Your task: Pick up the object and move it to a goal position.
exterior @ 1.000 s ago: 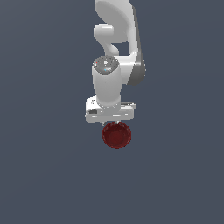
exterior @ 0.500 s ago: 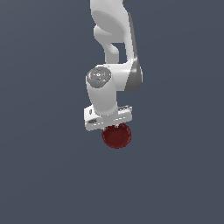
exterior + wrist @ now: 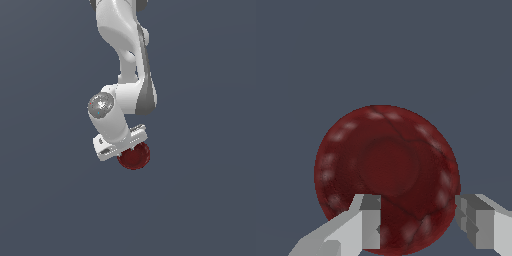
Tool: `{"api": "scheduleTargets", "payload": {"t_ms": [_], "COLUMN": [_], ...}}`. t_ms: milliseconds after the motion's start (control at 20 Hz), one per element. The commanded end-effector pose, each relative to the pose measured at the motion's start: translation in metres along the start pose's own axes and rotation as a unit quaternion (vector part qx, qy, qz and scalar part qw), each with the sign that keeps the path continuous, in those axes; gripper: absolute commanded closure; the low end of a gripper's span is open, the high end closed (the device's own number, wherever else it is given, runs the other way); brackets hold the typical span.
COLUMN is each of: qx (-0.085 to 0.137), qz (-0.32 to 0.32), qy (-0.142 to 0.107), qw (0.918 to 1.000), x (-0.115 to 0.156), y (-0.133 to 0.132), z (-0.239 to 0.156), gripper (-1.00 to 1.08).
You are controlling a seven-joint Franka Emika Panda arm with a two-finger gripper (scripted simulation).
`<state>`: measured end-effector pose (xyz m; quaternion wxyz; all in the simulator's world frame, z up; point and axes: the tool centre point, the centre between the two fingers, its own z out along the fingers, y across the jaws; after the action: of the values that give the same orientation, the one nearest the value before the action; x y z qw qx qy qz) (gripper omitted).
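**Red bowl under the pincer: set the grip before closing**

Dark red and glossy, the bowl (image 3: 387, 172) lies on the grey bench (image 3: 45, 200) directly beneath your pincer (image 3: 418, 220). Its fingers (image 3: 370, 222) stand apart. One crosses over the bowl's near rim, while the other sits just beside the outer edge, so they straddle the wall. Keep the wrist square to that rim, come down only until the pads bracket the wall, then close gently, since the shiny surface may well slip.
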<state>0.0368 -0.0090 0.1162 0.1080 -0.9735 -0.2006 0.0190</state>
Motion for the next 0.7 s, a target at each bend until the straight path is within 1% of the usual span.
{"api": "scheduleTargets", "payload": {"t_ms": [0,350,650], "qx": [0.016,0.06,0.097], "qz": [-0.024,-0.09,-0.146], "qy": [0.002,0.015,0.036], "qw": [0.9996,0.994,0.9839], "x": [0.003,0.01,0.015], "y": [0.003,0.01,0.017], "z": [0.005,0.019,0.029], "gripper": [-0.2,-0.2,-0.2]}}
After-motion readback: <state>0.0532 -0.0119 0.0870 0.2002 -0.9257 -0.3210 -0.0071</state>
